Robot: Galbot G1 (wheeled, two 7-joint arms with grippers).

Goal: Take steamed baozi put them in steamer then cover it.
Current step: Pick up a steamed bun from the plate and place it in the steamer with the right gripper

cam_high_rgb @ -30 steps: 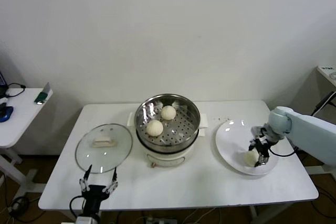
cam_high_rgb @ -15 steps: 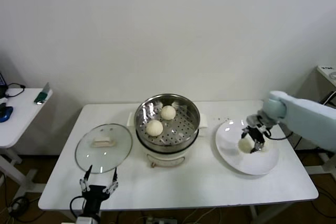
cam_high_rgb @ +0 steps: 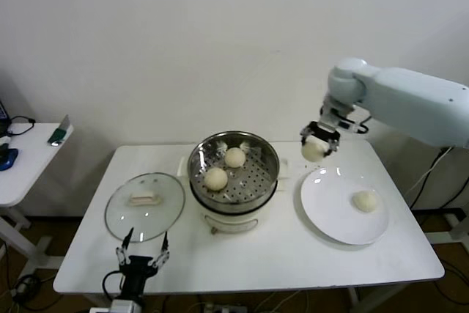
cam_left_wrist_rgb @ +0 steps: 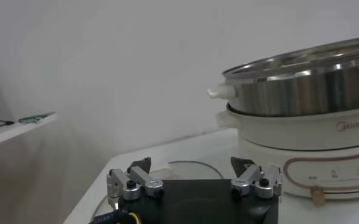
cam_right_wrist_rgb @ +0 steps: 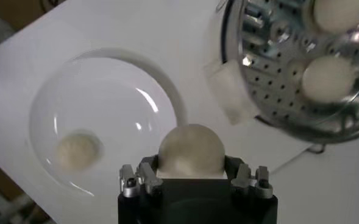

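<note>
My right gripper [cam_high_rgb: 315, 146] is shut on a cream-white baozi [cam_high_rgb: 313, 151] and holds it in the air between the white plate [cam_high_rgb: 330, 218] and the steamer [cam_high_rgb: 253, 144]. In the right wrist view the held baozi [cam_right_wrist_rgb: 191, 150] sits between the fingers [cam_right_wrist_rgb: 147, 173]. Two baozi [cam_high_rgb: 216, 178] [cam_high_rgb: 234, 157] lie on the steamer's perforated floor. One more baozi [cam_high_rgb: 364, 200] lies on the plate, also in the right wrist view [cam_right_wrist_rgb: 78, 150]. The glass cover [cam_high_rgb: 145, 206] with its cream handle lies flat left of the steamer. My left gripper [cam_high_rgb: 143, 248] is open and empty at the table's front edge.
The steamer stands on a white electric pot base [cam_high_rgb: 234, 221], seen side-on in the left wrist view [cam_left_wrist_rgb: 301, 131]. A white side table [cam_high_rgb: 22, 163] with small items stands at far left. The table's front edge [cam_high_rgb: 293, 280] is near the left gripper.
My right gripper has closed on a baozi on the plate, lifted it and carried it up and left toward the steamer. One baozi stays on the plate. The left arm barely moved.
</note>
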